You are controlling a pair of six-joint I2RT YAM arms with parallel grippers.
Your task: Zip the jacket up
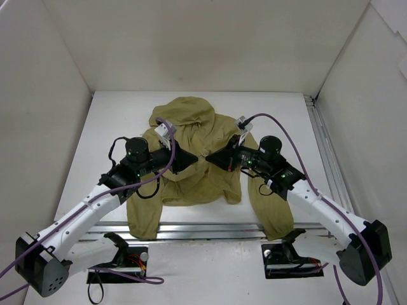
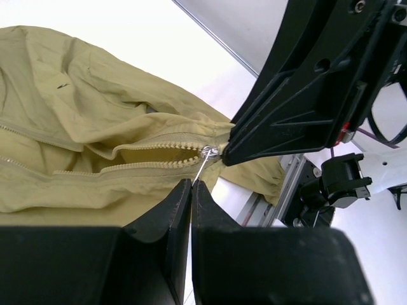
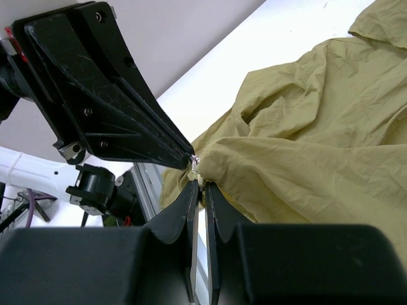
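- From the top external camera, the jacket [image 1: 191, 121] lay spread on the white table [image 1: 280, 114], hood towards the far wall and sleeves trailing to the near edge. The left gripper [image 1: 194, 157] and right gripper [image 1: 208, 157] met tip to tip over the middle of its front.
- In the left wrist view, the left gripper [image 2: 192, 184] had its fingers pressed together on the thin metal zipper pull [image 2: 201, 166], which ran up to the slider [image 2: 208, 151]. The zipper teeth [image 2: 152, 147] gaped apart to the left of the slider. The right gripper [image 2: 227, 151] sat just beside the slider, its tip against the olive fabric of the jacket [image 2: 76, 95].
- In the right wrist view, the right gripper [image 3: 199, 185] was clamped shut on a bunched fold of the jacket [image 3: 305, 127] at its lower edge. The left gripper [image 3: 189, 154] pointed down from the upper left, its tip nearly touching that pinched fold. A length of open zipper [image 3: 394, 124] showed at the right border.
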